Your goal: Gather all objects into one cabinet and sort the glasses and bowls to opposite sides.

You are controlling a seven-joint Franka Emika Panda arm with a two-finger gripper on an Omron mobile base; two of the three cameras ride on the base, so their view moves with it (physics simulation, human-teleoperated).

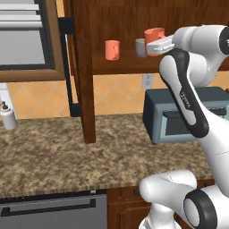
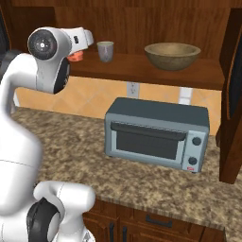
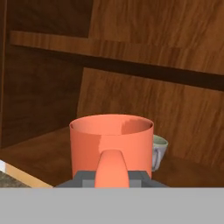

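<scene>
My gripper (image 1: 152, 43) is shut on a coral-orange cup (image 1: 154, 35), held just above the floor of the dark wooden cabinet (image 1: 85, 67). In the hand view this cup (image 3: 111, 142) is close up with its handle toward the camera. Right behind it stands the grey mug (image 3: 160, 148), also seen from the left base (image 1: 140, 47) and the right base (image 2: 105, 51). A second coral-orange cup (image 1: 112, 49) stands further left on the same cabinet floor. The wide tan-brown bowl (image 2: 172, 55) sits at the right end. The held cup (image 2: 75, 57) peeks out under my hand.
A grey-blue toaster oven (image 2: 158, 132) stands on the granite counter (image 1: 53, 152) below the cabinet. The wooden cabinet door (image 1: 27, 40) hangs open to the left. A white soap dispenser (image 1: 8, 117) stands at the counter's far left.
</scene>
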